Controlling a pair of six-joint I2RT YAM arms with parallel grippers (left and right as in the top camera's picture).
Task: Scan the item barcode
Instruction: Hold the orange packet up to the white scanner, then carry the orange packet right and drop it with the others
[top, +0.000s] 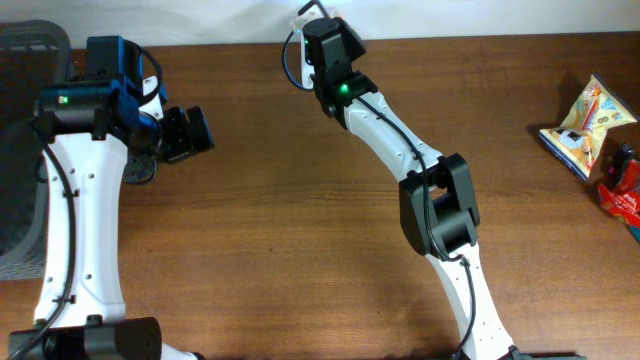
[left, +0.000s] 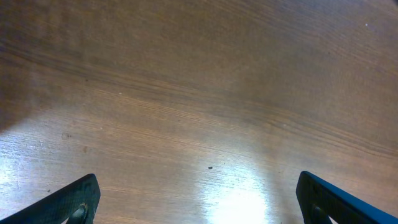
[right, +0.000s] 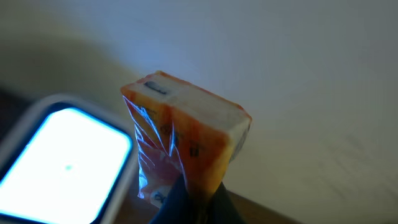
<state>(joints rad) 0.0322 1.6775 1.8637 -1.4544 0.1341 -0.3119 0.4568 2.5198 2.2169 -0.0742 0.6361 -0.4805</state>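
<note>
My right gripper is shut on the bottom edge of the item, an orange packet wrapped in clear crinkled film. It holds the packet upright, just right of a glowing white scanner window. No barcode shows on the faces turned to the camera. From overhead the right gripper reaches the table's far edge, and only a pale corner of the item peeks out past it. My left gripper hangs open over bare wood, nothing between its fingers. Overhead, the left gripper is at the left.
A yellow snack bag and a red packet lie at the table's right edge. A grey mesh basket stands off the left side. A pale wall runs behind the far edge.
</note>
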